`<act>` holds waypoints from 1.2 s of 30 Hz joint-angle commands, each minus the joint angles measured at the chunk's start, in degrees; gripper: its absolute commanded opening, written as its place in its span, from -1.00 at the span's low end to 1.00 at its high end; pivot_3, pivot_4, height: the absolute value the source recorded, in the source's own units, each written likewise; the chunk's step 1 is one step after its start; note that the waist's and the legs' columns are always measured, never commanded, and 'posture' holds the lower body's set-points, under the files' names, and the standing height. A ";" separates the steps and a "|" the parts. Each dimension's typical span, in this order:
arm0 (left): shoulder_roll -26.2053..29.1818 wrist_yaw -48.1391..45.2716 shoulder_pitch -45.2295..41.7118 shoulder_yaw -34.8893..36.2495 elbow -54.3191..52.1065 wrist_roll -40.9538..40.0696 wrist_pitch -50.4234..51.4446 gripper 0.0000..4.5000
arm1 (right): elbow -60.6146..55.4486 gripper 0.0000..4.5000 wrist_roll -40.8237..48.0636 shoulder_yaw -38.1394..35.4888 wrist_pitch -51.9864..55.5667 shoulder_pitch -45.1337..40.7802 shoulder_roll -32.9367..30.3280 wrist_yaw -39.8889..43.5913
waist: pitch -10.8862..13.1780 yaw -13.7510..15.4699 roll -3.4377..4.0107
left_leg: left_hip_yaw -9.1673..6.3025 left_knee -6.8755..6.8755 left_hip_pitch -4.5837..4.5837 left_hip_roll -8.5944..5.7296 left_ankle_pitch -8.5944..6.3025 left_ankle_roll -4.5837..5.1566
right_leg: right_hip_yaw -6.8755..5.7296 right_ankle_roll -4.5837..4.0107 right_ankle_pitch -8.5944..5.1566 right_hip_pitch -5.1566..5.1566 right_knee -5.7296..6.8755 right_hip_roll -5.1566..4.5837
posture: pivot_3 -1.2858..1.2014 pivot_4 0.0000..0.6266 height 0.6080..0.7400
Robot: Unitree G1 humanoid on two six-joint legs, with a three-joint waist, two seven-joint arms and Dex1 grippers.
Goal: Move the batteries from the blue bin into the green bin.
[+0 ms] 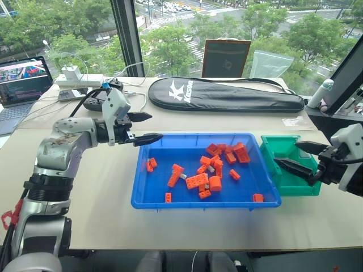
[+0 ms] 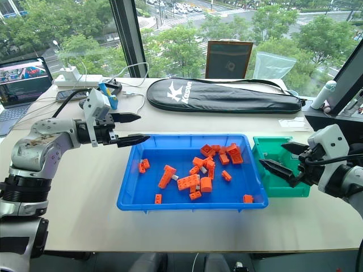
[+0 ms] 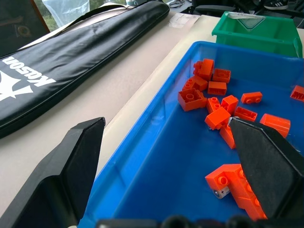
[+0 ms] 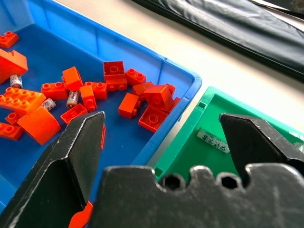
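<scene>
The blue bin (image 1: pixel 170 148) sits mid-table, holding several orange bricks (image 1: pixel 197 181). Small silvery batteries (image 4: pixel 48 103) lie among those bricks, one beside a long brick (image 1: pixel 183 176) and one under a brick (image 3: pixel 222 192). Right of it, touching its side, stands the green bin (image 1: pixel 278 143); a small grey labelled piece (image 4: pixel 213 140) lies on its floor, and I cannot tell whether it is a battery. My left gripper (image 1: pixel 154 127) hovers open and empty over the blue bin's far left corner. Just above the green bin, my right gripper (image 1: pixel 286 153) is open and empty too.
A long black racket bag (image 1: pixel 227 94) lies behind both bins. A laptop (image 1: pixel 22 85), a power strip (image 1: pixel 76 79) and cables are at the far left. At the far right a white bottle (image 1: pixel 320 93) stands by a dark ledge. The table's front edge runs close below the bins.
</scene>
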 commanded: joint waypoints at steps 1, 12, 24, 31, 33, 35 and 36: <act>0.60 -0.30 -2.18 2.09 -1.62 -1.44 0.41 1.00 | -1.15 0.99 -1.11 1.74 -0.53 -2.73 -1.36 -1.21 | 0.00 0.01 0.00 | 0.00 0.00 0.00 0.00 0.00 0.00 | 0.00 0.00 0.00 0.00 0.00 0.00 | 0.03 -0.52 1.00; 11.42 -11.08 5.06 -3.52 -12.33 -2.03 3.44 1.00 | -7.96 0.99 2.06 18.64 11.67 -20.37 -5.13 -4.32 | 0.01 -0.56 0.01 | 0.04 -0.04 0.02 0.09 -0.01 0.01 | 0.04 -0.03 -0.02 -0.08 0.07 0.06 | 0.03 -0.52 1.00; 11.76 -6.79 9.42 -1.07 -16.50 -2.26 3.72 1.00 | -8.22 0.99 -1.65 40.47 14.75 -27.88 0.07 -1.68 | 0.04 0.07 -0.05 | 0.01 0.03 -0.05 0.09 0.00 0.00 | 0.00 -0.04 -0.02 -0.12 0.06 0.06 | 0.03 -0.52 1.00; 11.08 -3.93 8.66 -0.75 -15.36 -0.41 1.69 1.00 | -2.35 0.99 -8.84 47.52 9.03 -30.68 0.62 2.75 | 0.04 -0.22 -0.05 | 0.03 0.04 0.00 0.10 0.00 0.00 | 0.01 -0.04 -0.02 -0.13 0.12 0.06 | 0.03 -0.52 1.00; 10.79 -3.15 7.99 -0.65 -14.78 -0.41 2.04 1.00 | -1.42 0.99 -10.42 49.73 7.35 -31.96 0.07 5.90 | 0.04 -0.25 -0.05 | 0.03 0.04 0.00 0.11 0.00 0.00 | 0.00 -0.05 -0.02 -0.15 0.14 0.07 | 0.03 -0.52 1.00; 10.85 -3.23 8.04 -0.65 -15.06 -0.77 2.26 1.00 | -0.07 0.99 -12.85 52.06 5.07 -33.18 -0.36 8.73 | 0.04 -0.27 -0.05 | 0.02 0.04 0.00 0.11 0.00 0.00 | 0.00 -0.05 -0.02 -0.15 0.13 0.08 | 0.03 -0.52 1.00; 10.96 -3.42 8.22 -0.66 -15.41 -1.03 2.42 1.00 | 0.59 0.99 -13.90 52.80 4.07 -33.60 -0.37 9.73 | 0.04 -0.28 -0.05 | 0.02 0.04 0.00 0.12 0.00 0.00 | 0.00 -0.04 -0.02 -0.15 0.13 0.09 | 0.03 -0.52 1.00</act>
